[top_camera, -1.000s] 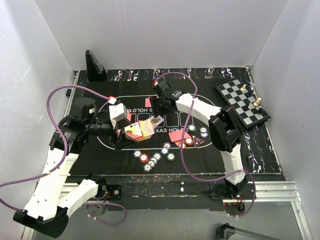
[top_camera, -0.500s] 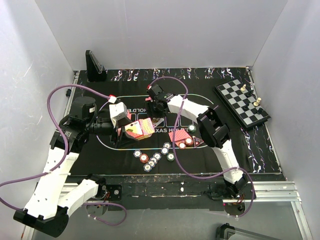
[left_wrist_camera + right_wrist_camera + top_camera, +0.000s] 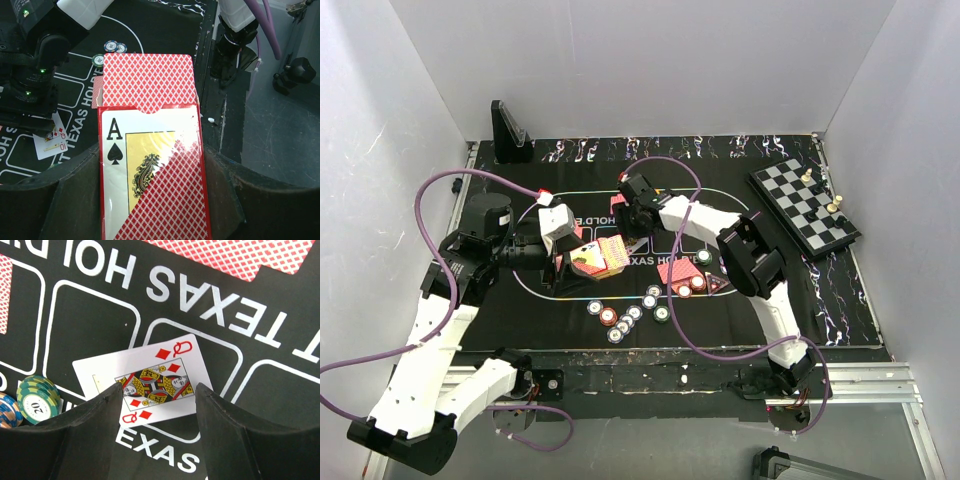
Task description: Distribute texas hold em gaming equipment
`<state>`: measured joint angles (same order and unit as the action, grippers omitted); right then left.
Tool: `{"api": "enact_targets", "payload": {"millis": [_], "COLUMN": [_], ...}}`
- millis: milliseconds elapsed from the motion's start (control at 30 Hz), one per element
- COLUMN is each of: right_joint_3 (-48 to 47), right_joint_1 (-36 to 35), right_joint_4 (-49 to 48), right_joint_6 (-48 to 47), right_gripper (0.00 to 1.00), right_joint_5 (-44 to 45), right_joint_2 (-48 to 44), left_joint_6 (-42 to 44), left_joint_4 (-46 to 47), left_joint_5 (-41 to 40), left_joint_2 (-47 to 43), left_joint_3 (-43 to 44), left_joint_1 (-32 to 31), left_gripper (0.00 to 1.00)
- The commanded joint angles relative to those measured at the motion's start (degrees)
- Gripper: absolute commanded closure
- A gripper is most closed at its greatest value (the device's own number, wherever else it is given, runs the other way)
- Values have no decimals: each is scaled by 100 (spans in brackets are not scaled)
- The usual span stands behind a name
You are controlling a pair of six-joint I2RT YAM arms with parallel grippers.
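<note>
With fingers apart, the right gripper (image 3: 159, 402) sits low over a face-up queen of diamonds (image 3: 145, 371). Just left, the left gripper (image 3: 151, 175) clamps a card box (image 3: 150, 215). Chips (image 3: 630, 315) lie nearer, a chessboard (image 3: 805, 205) far right.

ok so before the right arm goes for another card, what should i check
1. left gripper clamped on card box: ok
2. red-backed cards sticking out of the box's open top: ok
3. queen of diamonds flat, face up on mat: ok
4. right gripper open: ok
5. that gripper lifted clear of the queen: cannot tell
6. green chip apart from the queen: ok
</note>
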<state>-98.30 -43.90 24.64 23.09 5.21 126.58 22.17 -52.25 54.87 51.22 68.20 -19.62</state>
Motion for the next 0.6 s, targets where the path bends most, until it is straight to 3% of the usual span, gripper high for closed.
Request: {"api": "enact_targets", "payload": {"millis": [0, 400, 567], "right_joint_3": [399, 338, -494], "right_joint_1": [13, -4, -39], "right_joint_4": [198, 639, 550], "right_joint_6": [108, -120, -173], "right_gripper": [33, 35, 35], "right_joint_5": [120, 859, 674], "right_joint_2": [-134, -538, -399], "left_joint_6": [-38, -99, -99], "left_joint_4": [162, 171, 92], "left_joint_5": [155, 182, 129], "left_joint_2": [-121, -209, -253], "left_joint_3": [0, 9, 96], "left_joint_1": [19, 19, 19], "left_gripper": [100, 100, 100]}}
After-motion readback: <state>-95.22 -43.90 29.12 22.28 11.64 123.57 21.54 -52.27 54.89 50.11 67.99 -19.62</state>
